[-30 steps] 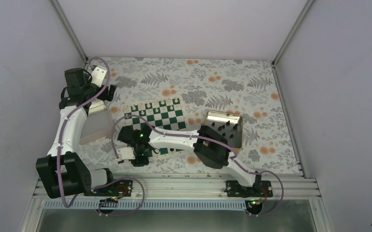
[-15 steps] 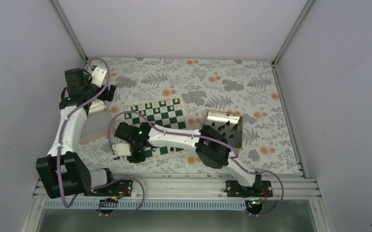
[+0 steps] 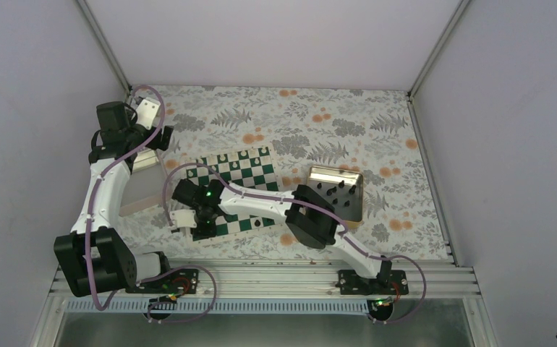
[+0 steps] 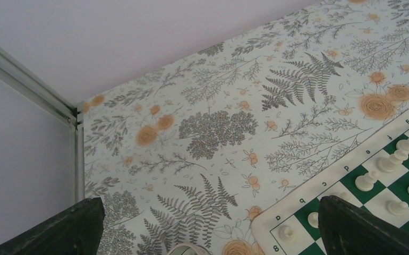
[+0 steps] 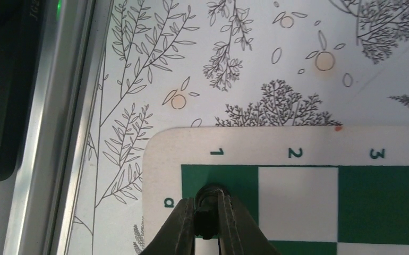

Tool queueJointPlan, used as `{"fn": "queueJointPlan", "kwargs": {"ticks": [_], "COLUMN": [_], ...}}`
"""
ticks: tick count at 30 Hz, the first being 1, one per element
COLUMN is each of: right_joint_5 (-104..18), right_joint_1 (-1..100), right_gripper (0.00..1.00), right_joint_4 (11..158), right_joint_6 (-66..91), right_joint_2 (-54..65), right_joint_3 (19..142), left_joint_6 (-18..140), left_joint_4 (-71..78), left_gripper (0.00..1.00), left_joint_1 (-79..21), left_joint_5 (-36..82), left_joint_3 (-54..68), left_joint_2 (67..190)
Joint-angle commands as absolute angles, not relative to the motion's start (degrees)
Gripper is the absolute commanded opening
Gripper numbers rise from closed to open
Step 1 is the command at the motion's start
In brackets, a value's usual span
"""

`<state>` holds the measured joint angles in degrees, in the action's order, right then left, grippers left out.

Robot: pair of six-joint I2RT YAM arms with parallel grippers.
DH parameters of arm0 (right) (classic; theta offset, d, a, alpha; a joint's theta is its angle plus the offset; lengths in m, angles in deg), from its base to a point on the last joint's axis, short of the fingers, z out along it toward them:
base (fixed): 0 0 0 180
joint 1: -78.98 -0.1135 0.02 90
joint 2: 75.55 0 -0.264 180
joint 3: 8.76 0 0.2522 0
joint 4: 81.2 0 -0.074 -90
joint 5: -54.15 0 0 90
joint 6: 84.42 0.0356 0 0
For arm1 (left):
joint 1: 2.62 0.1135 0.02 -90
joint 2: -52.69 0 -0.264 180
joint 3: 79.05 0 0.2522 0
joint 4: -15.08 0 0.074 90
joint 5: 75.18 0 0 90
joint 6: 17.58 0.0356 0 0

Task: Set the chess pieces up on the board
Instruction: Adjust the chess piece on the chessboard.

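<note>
The green and white board [image 3: 250, 173] lies mid-table, with white figures along its far edge. My right gripper [image 5: 206, 215] is shut on a black chess piece [image 5: 207, 199], whose base rests over the green corner square a1 [image 5: 239, 180]. From above, the right gripper [image 3: 197, 217] sits over the board's near left corner. Several black chess pieces [image 3: 338, 194] stand in the gold tray [image 3: 326, 173] on the right. One black piece [image 3: 258, 223] stands on the board's near row. My left gripper [image 4: 207, 234] is open and empty, above the table off the board's far left corner [image 4: 277, 223].
A pinkish-rimmed tray [image 3: 139, 189] lies under the left arm at the table's left. White chess figures [image 4: 391, 162] stand on the far rows. The aluminium rail [image 5: 59, 133] runs close to the board's near left corner.
My right gripper has moved a little farther from the rail, carrying the black piece to the board's near left corner square. The left arm has not moved.
</note>
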<state>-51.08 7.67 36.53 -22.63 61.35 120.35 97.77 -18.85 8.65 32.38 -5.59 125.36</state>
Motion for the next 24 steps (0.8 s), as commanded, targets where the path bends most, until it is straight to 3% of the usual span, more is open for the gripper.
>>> {"fn": "queueJointPlan", "kwargs": {"ticks": [1,18,24], "right_joint_5": [-50.3,-51.5,-50.8], "right_joint_1": [8.2,8.8,8.8], "right_gripper": [0.04,0.06,0.22], "right_joint_4": [36.7,35.4,36.5], "right_joint_6": [-22.0,-22.4,-21.6], "right_joint_2": [61.5,62.5,61.6], "right_joint_3": [122.5,122.9,122.7], "left_joint_6": [98.4,98.5,98.9], "left_joint_4": [-17.6,-17.5,-17.4], "left_gripper": [1.0,1.0,1.0], "left_joint_1": [9.2,9.2,9.2], "left_joint_5": [32.4,33.1,32.8], "left_joint_3": [-5.8,-6.2,-6.1], "left_joint_2": [124.2,124.8,124.7]}}
